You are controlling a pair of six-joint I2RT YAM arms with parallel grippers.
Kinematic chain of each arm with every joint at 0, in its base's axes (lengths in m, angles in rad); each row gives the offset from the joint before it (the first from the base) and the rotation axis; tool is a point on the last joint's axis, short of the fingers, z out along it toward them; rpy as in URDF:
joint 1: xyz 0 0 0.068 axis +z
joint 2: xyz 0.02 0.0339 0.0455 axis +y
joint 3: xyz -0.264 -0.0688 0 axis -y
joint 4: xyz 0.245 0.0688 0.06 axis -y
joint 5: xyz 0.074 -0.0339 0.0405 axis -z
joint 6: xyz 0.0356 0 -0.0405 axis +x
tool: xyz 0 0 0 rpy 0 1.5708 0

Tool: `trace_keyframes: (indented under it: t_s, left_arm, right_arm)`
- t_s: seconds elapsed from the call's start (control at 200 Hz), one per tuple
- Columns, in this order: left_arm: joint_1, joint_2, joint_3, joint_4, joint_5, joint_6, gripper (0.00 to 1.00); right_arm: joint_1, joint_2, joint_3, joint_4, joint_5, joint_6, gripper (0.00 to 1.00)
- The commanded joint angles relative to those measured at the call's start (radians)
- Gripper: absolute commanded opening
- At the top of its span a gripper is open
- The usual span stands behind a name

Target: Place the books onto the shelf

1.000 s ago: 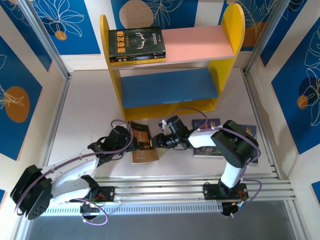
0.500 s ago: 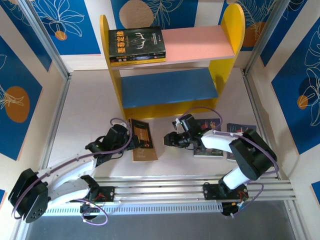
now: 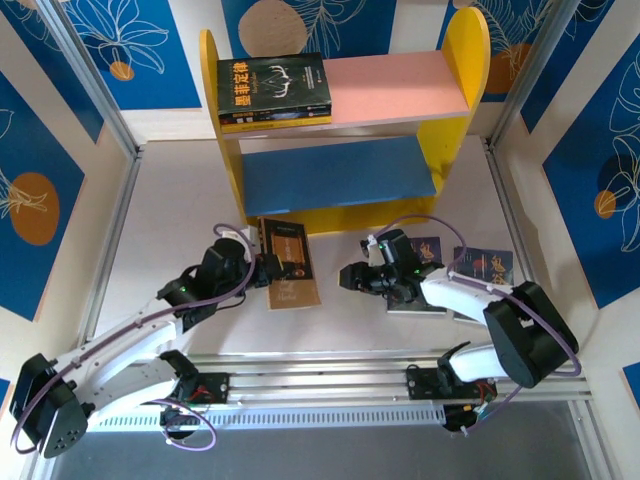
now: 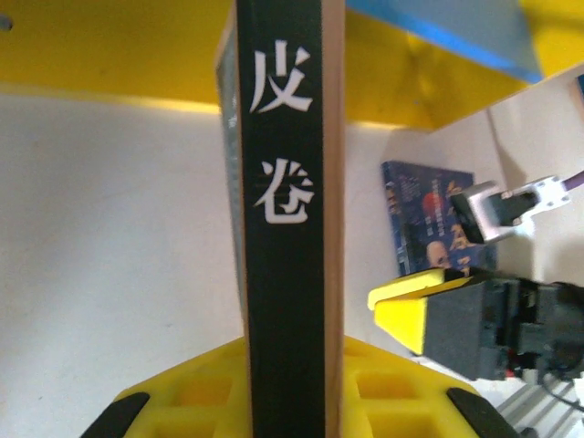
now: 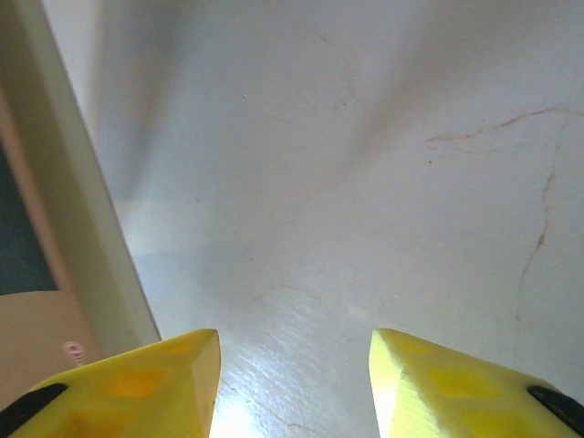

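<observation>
While L hand (image 3: 263, 268) grips brown book (image 3: 290, 282), R hand (image 5: 294, 354) gapes.

The right hand (image 5: 294, 370) hangs with fingers parted over the white table (image 5: 365, 137), beside a book (image 5: 87, 228) at left.

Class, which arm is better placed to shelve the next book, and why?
Left. The left pincer is shut on the thin brown paperback book, held in front of the yellow-sided wooden shelf. The right pincer is open and empty above the white tabletop.
</observation>
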Motion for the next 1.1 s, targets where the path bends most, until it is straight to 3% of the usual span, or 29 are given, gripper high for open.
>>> trace_keyframes:
  t_s: [0.0, 0.23, 0.505, 0.92, 1.096]
  left_arm:
    - [0.007, -0.037, 0.082, 0.090, 0.015, 0.009, 0.00]
    - [0.007, -0.020, 0.164, 0.145, -0.053, 0.025, 0.00]
    - [0.005, 0.086, 0.192, 0.344, -0.140, -0.002, 0.00]
    - [-0.018, 0.247, 0.232, 0.609, -0.227, -0.045, 0.00]
    - [-0.036, 0.253, 0.190, 0.740, -0.293, -0.068, 0.00]
  right_arm:
    - [-0.010, -0.061, -0.017, 0.003, -0.029, 0.019, 0.49]
    - [-0.049, -0.214, -0.018, -0.017, -0.040, 0.051, 0.55]
    - [-0.088, -0.400, -0.059, 0.033, -0.038, 0.150, 0.64]
    - [-0.093, -0.409, -0.022, 0.145, -0.074, 0.242, 0.79]
    - [-0.071, -0.440, -0.069, 0.249, 0.000, 0.325, 0.86]
